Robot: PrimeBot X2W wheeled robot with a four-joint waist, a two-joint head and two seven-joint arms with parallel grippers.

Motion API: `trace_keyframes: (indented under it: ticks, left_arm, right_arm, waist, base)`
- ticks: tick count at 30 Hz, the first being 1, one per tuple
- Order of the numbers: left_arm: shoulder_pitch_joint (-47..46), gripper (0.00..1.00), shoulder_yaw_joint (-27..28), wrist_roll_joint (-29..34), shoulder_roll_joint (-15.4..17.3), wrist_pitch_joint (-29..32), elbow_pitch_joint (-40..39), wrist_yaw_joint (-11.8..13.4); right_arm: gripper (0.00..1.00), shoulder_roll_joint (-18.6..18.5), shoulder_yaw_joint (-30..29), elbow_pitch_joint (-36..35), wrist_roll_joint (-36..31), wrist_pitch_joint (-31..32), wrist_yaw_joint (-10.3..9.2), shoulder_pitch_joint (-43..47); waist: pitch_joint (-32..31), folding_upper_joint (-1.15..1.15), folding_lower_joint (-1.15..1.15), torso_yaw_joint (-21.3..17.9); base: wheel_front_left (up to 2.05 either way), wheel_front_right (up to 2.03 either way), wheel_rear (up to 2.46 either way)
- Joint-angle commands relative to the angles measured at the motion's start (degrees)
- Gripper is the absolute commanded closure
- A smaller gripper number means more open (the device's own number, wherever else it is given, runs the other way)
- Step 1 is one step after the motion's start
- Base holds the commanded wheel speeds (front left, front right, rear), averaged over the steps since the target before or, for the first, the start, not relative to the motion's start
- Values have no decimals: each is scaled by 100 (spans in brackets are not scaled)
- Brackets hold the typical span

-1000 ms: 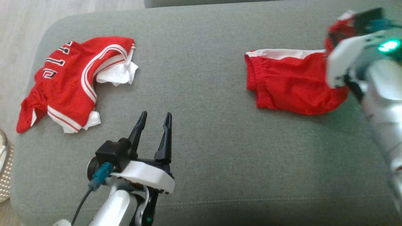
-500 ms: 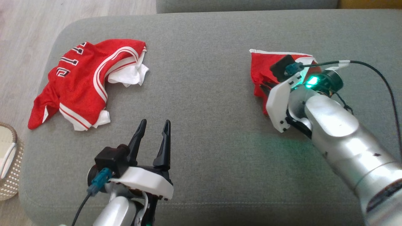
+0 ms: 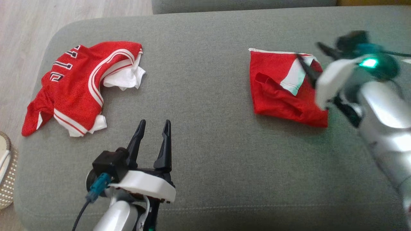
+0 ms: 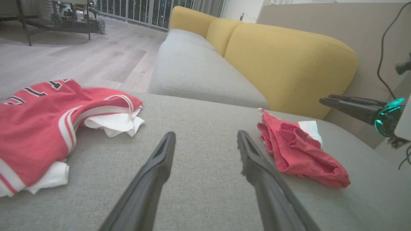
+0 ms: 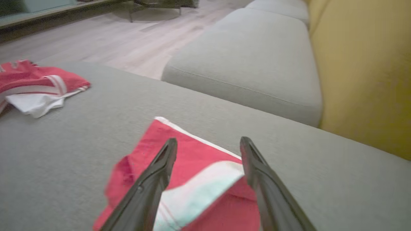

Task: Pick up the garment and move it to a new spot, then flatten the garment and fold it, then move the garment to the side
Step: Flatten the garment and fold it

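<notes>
Right gripper (image 5: 208, 141): fingers spread wide with nothing between them, held well above the cushion, clear of the red shorts (image 5: 192, 160).
Left gripper (image 3: 154, 122): fingers parted and empty, above bare grey cushion (image 3: 205, 80).
Red shorts: folded into a rough square on the cushion's right side, with a white-trimmed corner turned over on top.
Hard to make out: in the head view the right gripper (image 3: 307, 49) and its wrist are smeared by blur. The right wrist view is soft as well.
Hidden: the shorts' right edge lies behind the right wrist in the head view.
Cut off: a woven basket (image 3: 4, 173) at that view's left edge.
Around: a crumpled red jersey (image 3: 74, 86) with black lettering and white lining lies on the cushion's left side, well apart from the shorts. A yellow backrest (image 4: 289, 61) stands beyond, and there is pale wood floor (image 3: 19, 32).
Between: the left gripper sits between the two garments, nearer the cushion's front edge.
Right arm: the silver forearm enters from the lower right and angles up-left, with a green light at the wrist.
Left arm: rises from the bottom edge, fingers pointing away from the robot.
</notes>
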Motion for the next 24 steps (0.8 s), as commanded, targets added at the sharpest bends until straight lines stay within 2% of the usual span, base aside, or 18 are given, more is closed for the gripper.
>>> trace_keyframes:
  ticks: [1, 4, 5, 6, 12, 17, 24]
  left_arm:
    - [-104, 0, 236, 40, 54, -79, -244, 47]
    - [-98, 0, 240, 81, 28, -105, -286, 65]
    - [-100, 0, 238, 98, 12, -113, -296, 73]
    - [-104, 0, 236, 109, -7, -120, -305, 77]
    - [-174, 0, 163, 160, -122, -147, -288, 33]
    - [-265, 0, 163, 206, -165, -159, -247, 9]
    - [-282, 0, 140, 242, -205, -167, -243, -24]
  right_arm:
    - [0, -163, -198, -16, -66, -106, -2, 125]
    - [2, -250, -460, 204, -140, -87, -2, 315]
    - [75, -232, -540, 272, -120, -42, -2, 390]
    - [100, -212, -601, 334, -120, -2, -2, 452]
    - [100, -15, -784, 801, -383, 193, -2, 620]
    - [100, 205, -926, 959, -486, 2, -2, 509]
    - [100, 203, -1018, 1056, -633, -143, -2, 114]
  waist:
    - [23, 0, 0, -4]
    - [60, 0, 0, 23]
    - [76, 0, 0, 40]
    - [96, 0, 0, 57]
    - [254, 0, 0, 233]
    - [396, 0, 0, 483]
    - [490, 0, 0, 689]
  base:
    - [0, 0, 0]
    - [0, 0, 0]
    - [0, 0, 0]
    - [0, 0, 0]
    - [0, 0, 0]
    - [0, 0, 0]
    - [0, 0, 0]
